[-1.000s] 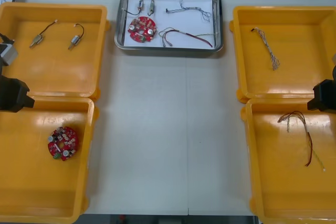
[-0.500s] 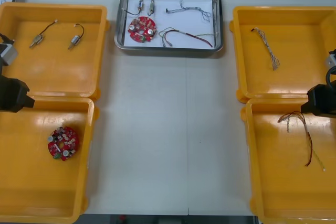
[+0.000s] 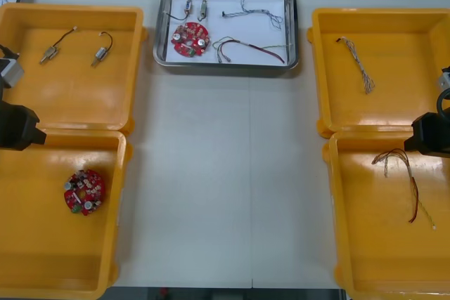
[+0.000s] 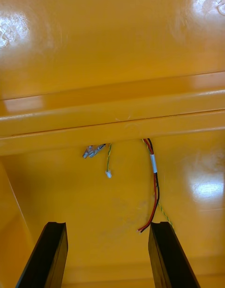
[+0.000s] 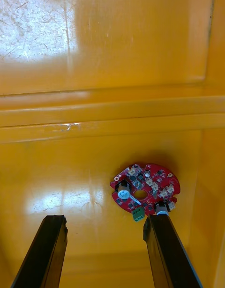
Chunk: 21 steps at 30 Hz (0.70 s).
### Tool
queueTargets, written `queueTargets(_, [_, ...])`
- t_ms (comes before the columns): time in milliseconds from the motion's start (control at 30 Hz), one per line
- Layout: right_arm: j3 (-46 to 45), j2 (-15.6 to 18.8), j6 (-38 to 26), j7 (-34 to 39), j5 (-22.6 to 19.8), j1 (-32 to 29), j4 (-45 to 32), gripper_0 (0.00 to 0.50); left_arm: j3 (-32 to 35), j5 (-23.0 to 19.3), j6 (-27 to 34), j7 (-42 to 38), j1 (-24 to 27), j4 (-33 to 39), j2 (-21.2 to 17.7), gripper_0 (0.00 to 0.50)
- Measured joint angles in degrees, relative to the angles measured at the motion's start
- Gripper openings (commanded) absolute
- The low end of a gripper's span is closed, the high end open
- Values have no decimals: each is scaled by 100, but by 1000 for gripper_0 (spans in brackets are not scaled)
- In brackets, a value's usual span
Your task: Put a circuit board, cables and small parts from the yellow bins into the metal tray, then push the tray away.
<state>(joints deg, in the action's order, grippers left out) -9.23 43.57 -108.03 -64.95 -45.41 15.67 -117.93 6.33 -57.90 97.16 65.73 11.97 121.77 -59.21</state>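
Observation:
The metal tray stands at the far middle of the table. It holds a red circuit board, small metal parts, a blue and white cable and a red and yellow cable. My left gripper hovers at the seam of the two left bins, open, with another red circuit board just beyond its fingers. My right gripper hangs over the near right bin's far rim, open. A red and yellow cable lies ahead of its fingers.
The far left yellow bin holds two small metal parts. In the near left bin lies a circuit board. A twisted cable rests in the far right bin. The near right bin holds the red and yellow cable.
My right gripper shifted a little inward and toward the near right bin, then stopped. The left arm and all objects stayed put.

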Motion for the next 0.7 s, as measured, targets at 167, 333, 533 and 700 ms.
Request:
queueTargets(167, [0, 0, 0, 0, 1, 0, 0, 500, 0, 0, 0, 0, 0, 0, 0, 500])
queueTargets(333, [0, 0, 0, 0, 1, 0, 0, 500, 0, 0, 0, 0, 0, 0, 0, 500])
queueTargets(533, [0, 0, 0, 0, 2, 0, 0, 500, 0, 0, 0, 0, 0, 0, 0, 500])
queueTargets(700, [0, 0, 0, 0, 2, 0, 0, 500, 0, 0, 0, 0, 0, 0, 0, 500])
